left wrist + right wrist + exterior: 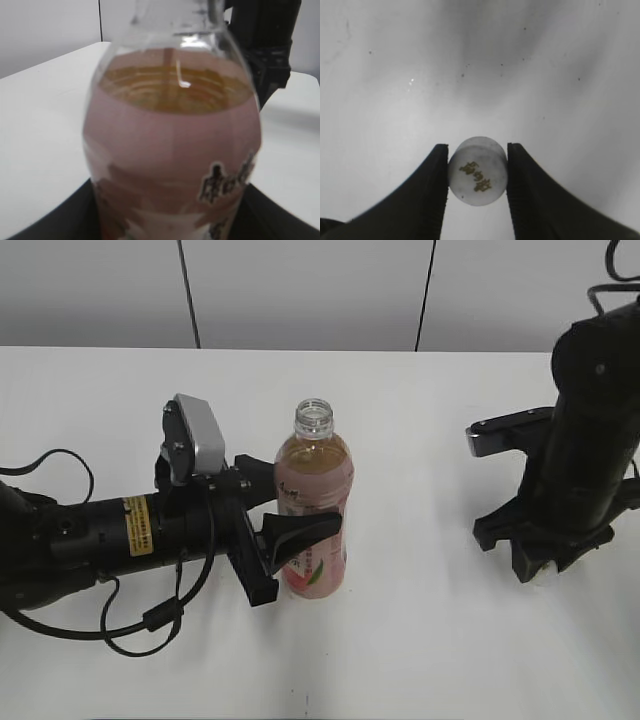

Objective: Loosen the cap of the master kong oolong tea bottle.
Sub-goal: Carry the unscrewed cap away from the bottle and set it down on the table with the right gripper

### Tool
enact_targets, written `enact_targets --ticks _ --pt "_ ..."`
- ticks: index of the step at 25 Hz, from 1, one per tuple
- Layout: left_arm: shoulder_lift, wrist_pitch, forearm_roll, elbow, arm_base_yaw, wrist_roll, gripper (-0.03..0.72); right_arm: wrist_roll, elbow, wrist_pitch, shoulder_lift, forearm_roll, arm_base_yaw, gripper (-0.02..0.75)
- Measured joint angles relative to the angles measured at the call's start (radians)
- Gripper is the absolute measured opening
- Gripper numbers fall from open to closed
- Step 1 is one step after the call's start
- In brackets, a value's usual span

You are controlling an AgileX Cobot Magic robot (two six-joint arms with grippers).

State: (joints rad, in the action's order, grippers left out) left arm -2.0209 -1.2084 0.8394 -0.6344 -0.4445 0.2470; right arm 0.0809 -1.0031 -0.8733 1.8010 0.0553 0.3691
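The master kong oolong tea bottle (315, 500) stands upright at the table's middle, its neck open with no cap on it. My left gripper (290, 540) is shut around its lower body; the left wrist view shows the pink label and amber tea (172, 150) filling the frame between the dark jaws. My right gripper (545, 565) points down at the table on the right, apart from the bottle. In the right wrist view it (477, 172) is shut on the white cap (478, 171), which bears small gold characters on top, just above the table.
The white table (430, 640) runs back to a grey panelled wall. Black cables (130, 625) from the left arm lie on the table at the front left.
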Motion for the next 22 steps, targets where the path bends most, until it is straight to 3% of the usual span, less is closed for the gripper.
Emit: enact_targets --ticks 6,14,22 --pt "0.000 -0.001 0.002 0.000 0.000 0.000 0.389 0.007 0.032 0.134 0.065 -0.003 -0.008 0.271" --pt "0.000 -0.001 0.003 0.000 0.000 0.000 0.389 0.008 0.032 0.175 0.108 -0.011 -0.008 0.282" --pt "0.000 -0.001 0.004 0.000 0.000 0.000 0.389 -0.009 0.032 0.170 0.108 -0.040 -0.008 0.573"
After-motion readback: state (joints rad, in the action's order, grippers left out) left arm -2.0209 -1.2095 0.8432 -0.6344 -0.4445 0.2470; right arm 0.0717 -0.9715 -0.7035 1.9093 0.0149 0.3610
